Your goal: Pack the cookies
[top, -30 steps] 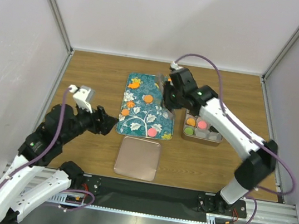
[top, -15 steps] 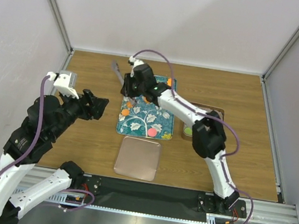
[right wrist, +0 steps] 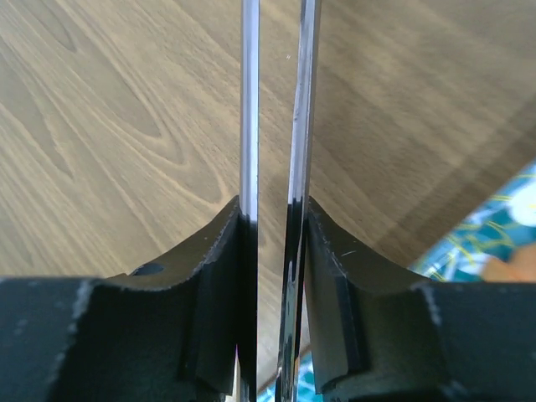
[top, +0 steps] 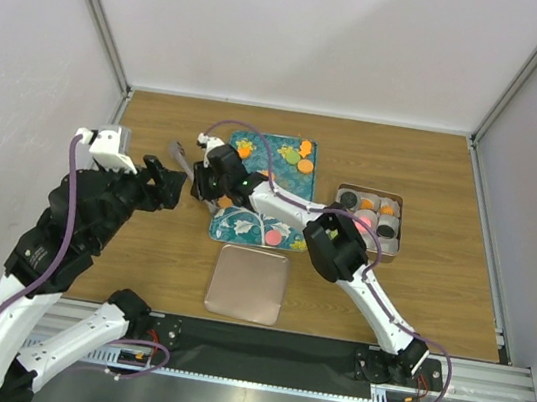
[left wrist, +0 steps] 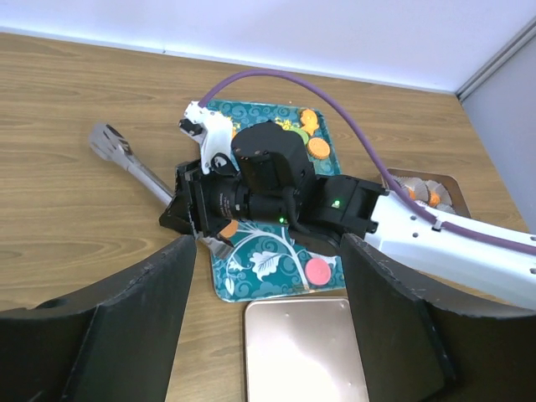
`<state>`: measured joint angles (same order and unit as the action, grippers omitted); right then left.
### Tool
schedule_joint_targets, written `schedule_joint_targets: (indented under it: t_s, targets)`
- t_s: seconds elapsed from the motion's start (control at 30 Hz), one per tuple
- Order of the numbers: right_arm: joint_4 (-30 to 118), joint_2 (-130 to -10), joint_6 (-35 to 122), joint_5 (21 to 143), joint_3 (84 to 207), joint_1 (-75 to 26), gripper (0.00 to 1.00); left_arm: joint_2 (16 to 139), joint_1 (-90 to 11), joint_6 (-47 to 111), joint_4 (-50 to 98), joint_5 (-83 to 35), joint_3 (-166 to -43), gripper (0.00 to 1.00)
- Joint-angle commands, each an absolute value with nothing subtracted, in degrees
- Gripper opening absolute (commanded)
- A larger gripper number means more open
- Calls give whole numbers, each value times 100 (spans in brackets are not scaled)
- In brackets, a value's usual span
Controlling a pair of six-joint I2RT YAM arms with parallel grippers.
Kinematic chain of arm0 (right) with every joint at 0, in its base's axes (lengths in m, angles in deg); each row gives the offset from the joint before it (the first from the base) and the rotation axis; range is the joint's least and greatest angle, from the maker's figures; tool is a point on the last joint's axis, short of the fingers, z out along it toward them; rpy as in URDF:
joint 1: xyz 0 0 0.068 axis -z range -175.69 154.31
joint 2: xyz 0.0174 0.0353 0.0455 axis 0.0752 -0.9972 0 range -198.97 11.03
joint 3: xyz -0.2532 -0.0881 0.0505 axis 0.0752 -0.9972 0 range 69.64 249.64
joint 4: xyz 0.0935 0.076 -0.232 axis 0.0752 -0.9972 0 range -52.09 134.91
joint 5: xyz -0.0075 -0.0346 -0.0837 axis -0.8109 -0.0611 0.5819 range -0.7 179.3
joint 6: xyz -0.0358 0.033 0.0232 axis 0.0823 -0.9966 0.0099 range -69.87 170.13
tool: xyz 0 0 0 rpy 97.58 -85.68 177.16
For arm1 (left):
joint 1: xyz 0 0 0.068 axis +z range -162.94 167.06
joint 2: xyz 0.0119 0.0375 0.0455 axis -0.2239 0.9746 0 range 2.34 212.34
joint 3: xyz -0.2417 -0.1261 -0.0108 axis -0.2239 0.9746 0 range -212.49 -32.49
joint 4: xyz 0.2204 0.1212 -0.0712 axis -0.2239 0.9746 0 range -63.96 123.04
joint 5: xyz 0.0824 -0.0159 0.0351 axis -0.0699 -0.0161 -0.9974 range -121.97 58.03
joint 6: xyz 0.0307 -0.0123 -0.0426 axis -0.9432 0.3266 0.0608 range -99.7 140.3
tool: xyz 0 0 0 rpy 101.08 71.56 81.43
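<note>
Since the earlier frame, the right gripper (top: pixel 213 183) had swung further left and nearer, past the left edge of the teal tray (top: pixel 245 226). Its jaws were clamped narrowly on a pair of metal tongs (top: pixel 182 156), whose two blades stood almost together and reached out over the wooden table (top: pixel 159 124). The left gripper (top: pixel 162 183) hung spread wide near the tongs, holding nothing. Several orange cookies (top: pixel 305 165) and a pink cookie (top: pixel 271 237) lay on the tray; others sat in the tin (top: pixel 392 248) to its right.
</note>
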<state>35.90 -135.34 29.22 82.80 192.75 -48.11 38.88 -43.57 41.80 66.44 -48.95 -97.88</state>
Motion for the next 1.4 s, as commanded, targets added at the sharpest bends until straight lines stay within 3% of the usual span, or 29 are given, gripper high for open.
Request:
schedule_joint_targets:
  t_s: [0.0,0.23,0.53,0.8,0.93,1.37]
  targets:
    - [4016,-13688,3026,8411,19630,-4860,36,3935,-4388,4210,6550,-4982,-9683,77]
    - [4016,-14022,3149,8841,19972,-5167,40,3856,-4388,4280,6515,-4894,-9481,77]
    - [4087,-14243,3369,9536,20157,-5607,60,3724,-4388,4350,6576,-4815,-9366,77]
    - [3972,-14313,3553,9756,20069,-5782,70,3531,-4388,4508,6805,-4850,-9287,77]
    - [3981,-14322,3703,9783,20042,-5862,82,3530,-4379,4544,6875,-4859,-9287,77]
    - [4983,-13453,3703,9301,19103,-5704,90,3592,-4388,4509,6919,-4999,-9647,77]
